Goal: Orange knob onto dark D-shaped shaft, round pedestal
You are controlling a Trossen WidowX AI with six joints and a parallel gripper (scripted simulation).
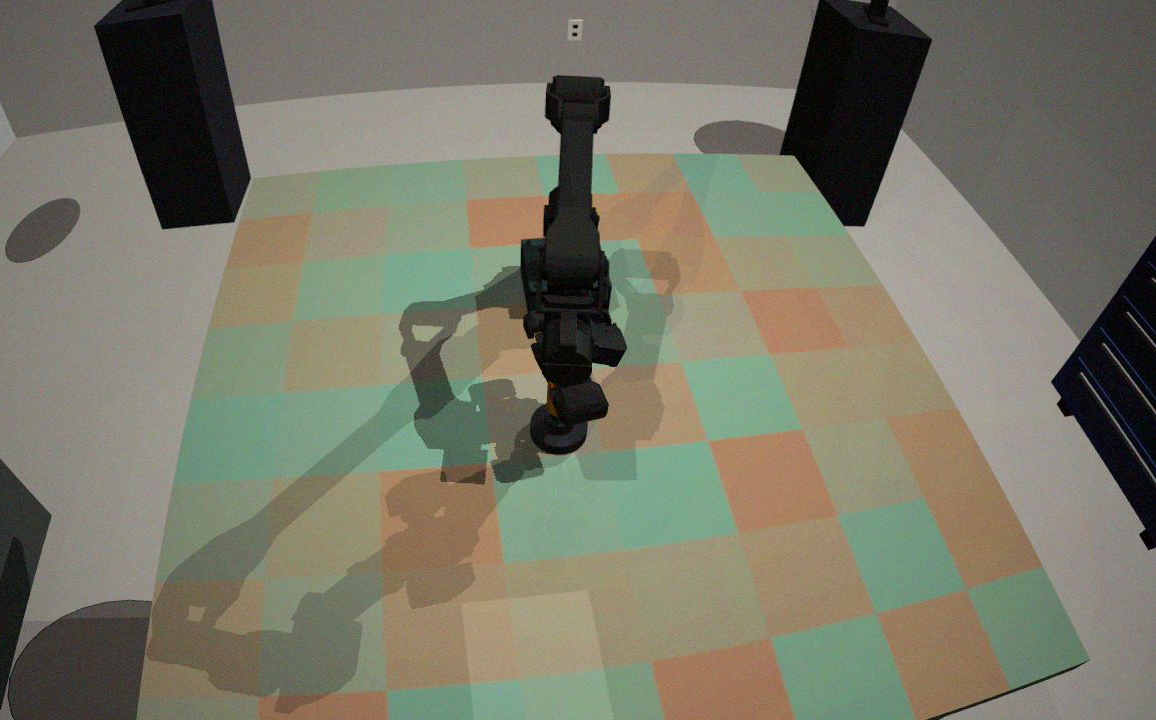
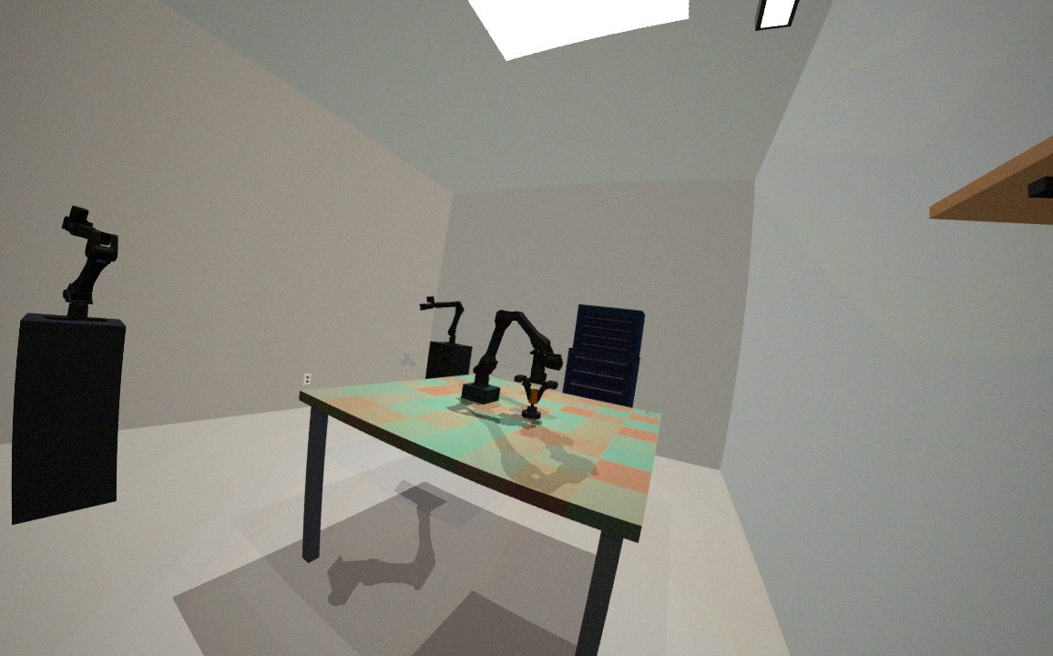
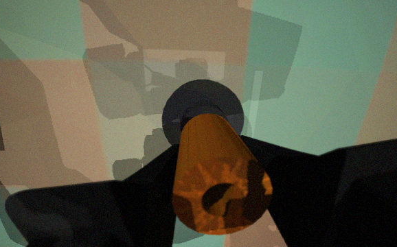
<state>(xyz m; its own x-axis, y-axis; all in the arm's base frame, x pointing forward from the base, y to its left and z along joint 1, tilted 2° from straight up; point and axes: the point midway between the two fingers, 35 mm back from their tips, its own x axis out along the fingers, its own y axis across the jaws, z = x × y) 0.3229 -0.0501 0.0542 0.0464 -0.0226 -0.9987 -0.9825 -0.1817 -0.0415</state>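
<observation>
The orange knob (image 1: 549, 399) (image 2: 534, 397) (image 3: 216, 171) stands upright over the round pedestal (image 1: 557, 436) (image 2: 530, 414) (image 3: 202, 94), near side of the arm; whether it touches the shaft is hard to tell, the shaft being hidden. It looks a rigid, fairly light cylinder, its smooth sides perhaps apt to slip under twisting, so a square hold across opposite sides seems best. The tool (image 1: 569, 394) (image 2: 534, 391) (image 3: 209, 145) pinches it so, its fingers partway apart and pressed on its flanks. Beneath, the table (image 2: 448, 438) bears the pedestal.
</observation>
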